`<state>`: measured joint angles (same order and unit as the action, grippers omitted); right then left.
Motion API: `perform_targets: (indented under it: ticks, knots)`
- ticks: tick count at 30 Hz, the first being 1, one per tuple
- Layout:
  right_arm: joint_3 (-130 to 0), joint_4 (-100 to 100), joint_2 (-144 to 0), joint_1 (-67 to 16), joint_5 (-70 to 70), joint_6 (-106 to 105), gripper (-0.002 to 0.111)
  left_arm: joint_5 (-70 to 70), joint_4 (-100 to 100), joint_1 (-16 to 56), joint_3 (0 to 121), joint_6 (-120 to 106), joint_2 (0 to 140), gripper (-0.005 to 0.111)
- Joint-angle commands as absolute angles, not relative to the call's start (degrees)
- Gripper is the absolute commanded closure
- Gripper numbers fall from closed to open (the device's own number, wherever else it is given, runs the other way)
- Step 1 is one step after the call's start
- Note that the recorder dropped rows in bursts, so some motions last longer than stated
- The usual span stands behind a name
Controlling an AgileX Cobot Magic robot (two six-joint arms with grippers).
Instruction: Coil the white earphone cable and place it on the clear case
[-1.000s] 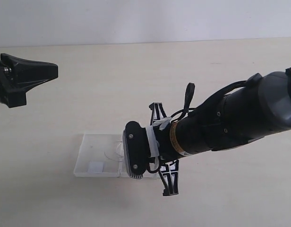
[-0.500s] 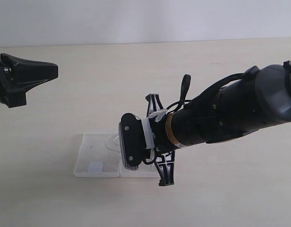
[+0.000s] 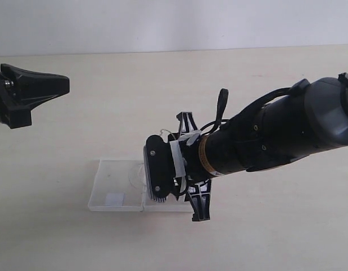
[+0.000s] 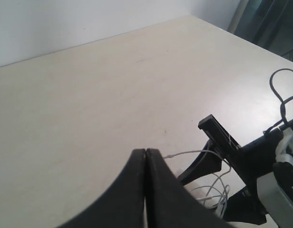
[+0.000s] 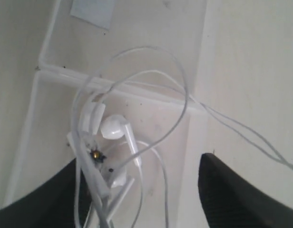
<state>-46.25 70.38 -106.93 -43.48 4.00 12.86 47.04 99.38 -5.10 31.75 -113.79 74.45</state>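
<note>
**Placement step, judged near completion.** The black right end effector (image 5: 139, 161) hangs over the right half of the flat, transparent, two-halved plastic case (image 3: 114, 180). Its fingers are spread wide and pinch nothing. The case lies near and centre on the pale bench (image 3: 106, 113). The thin white earphone cable (image 5: 113, 128) rests in loose loops across the case's hinge ridge, with the earbuds bunched between the spread fingers. One strand runs off the case edge onto the bench. The black left end effector (image 3: 49, 84) has its fingers pressed together on nothing visible and stands well apart at far left. Recommended practice is to withdraw the right end effector straight upward with fingers wide, so no loop snags, then gather the stray strand onto the case.
</note>
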Motion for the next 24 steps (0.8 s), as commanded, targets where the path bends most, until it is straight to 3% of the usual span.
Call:
perform_targets:
  ticks: [1, 24]
  knots:
    - [-46.7, 70.4, -107.0, -43.3, 0.0, 13.6, 0.047, 47.3, 99.9, -5.2, 31.6, -113.7, 74.1, 0.107]
    - [-46.7, 67.6, -102.1, -50.4, -9.2, 13.2, 0.047, 47.3, 99.9, -5.2, 31.6, -113.7, 74.1, 0.107]
